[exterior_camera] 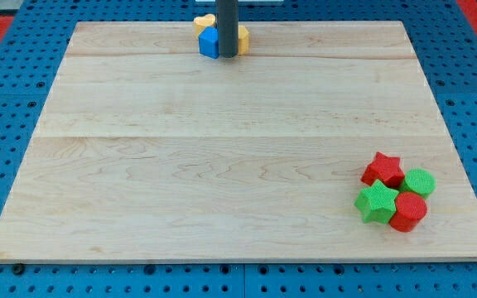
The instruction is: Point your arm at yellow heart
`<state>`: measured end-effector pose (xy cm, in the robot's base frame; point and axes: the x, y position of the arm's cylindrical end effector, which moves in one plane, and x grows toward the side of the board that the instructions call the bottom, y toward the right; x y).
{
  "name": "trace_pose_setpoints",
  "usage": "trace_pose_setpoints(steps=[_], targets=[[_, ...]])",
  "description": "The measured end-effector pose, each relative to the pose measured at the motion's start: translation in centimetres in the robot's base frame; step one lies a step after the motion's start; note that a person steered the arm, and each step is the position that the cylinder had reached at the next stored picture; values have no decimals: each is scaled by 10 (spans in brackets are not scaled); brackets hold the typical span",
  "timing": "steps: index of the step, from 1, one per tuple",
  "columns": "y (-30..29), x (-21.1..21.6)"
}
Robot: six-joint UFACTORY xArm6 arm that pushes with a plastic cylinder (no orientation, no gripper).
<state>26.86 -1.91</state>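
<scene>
Although the yellow heart-shaped block (205, 21) sits at the top centre of the frame, right at the far edge of the pale wooden board (222, 165), its lower part is hidden behind the blue block, so only its top shows at my dark rod's left, and a separate, angular yellow block at the rod's right. My tip (228, 55) rests at the near side of that cluster, touching or almost touching the blue block (209, 43), whose shape I cannot make out, and the heart lies just behind it. I carry no hand or jaws at all, only the plain rod, so there is nothing to spread or pinch. Risk, as I judge it: the tip is already crowded against the blue block, and any further drive toward the frame's top would shove blue into yellow and could slide the heart off the board's far edge, which it nearly overhangs. A sideways sweep would scatter the cluster instead. As for the heart's heading, too little of it shows; I cannot tell which way its point faces. Well apart, at the lower right, a red star (383, 169), a green cylinder (419, 181), a green star (376, 203) and a red cylinder-like block (409, 211) huddle together.
</scene>
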Motion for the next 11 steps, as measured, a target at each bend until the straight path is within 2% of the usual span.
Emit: trace_pose_setpoints(steps=[1, 2, 3, 4, 5, 6, 7, 9, 11], targets=[[0, 0], [-6, 31], [-74, 54], [-176, 35], [-249, -6], [-279, -70], [-275, -77], [-180, -77], [-137, -77]])
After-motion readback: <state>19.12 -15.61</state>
